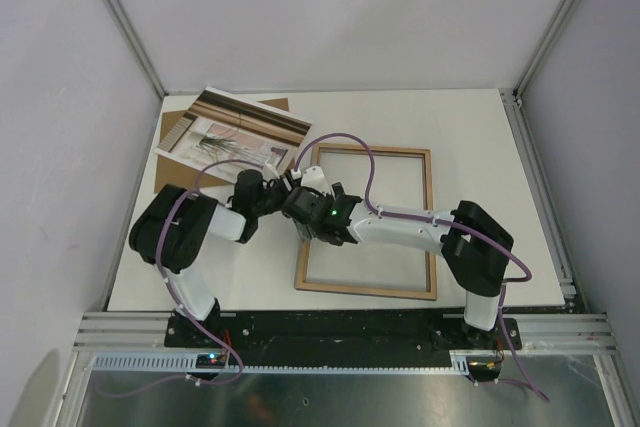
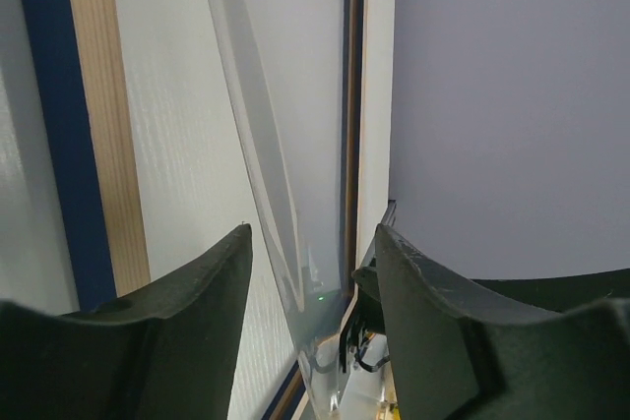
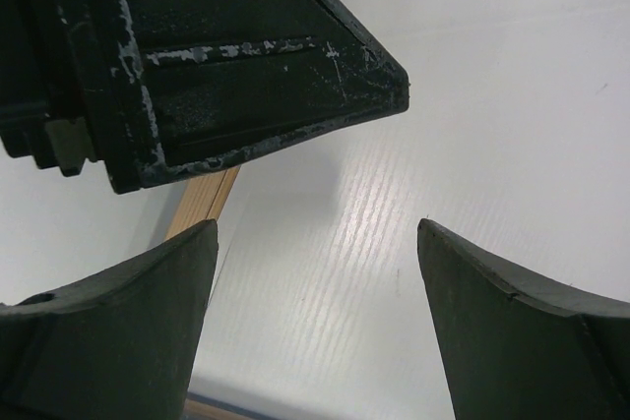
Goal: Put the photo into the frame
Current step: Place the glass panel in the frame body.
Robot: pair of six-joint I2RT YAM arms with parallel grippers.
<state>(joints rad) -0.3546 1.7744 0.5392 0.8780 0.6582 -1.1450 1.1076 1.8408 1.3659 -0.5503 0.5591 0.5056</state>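
Fingers of left gripper and right gripper gape empty at frame's left edge

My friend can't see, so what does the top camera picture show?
The left arm and right arm meet over the left side of a wooden frame lying flat on a white table. The photo rests on a brown board, far left.
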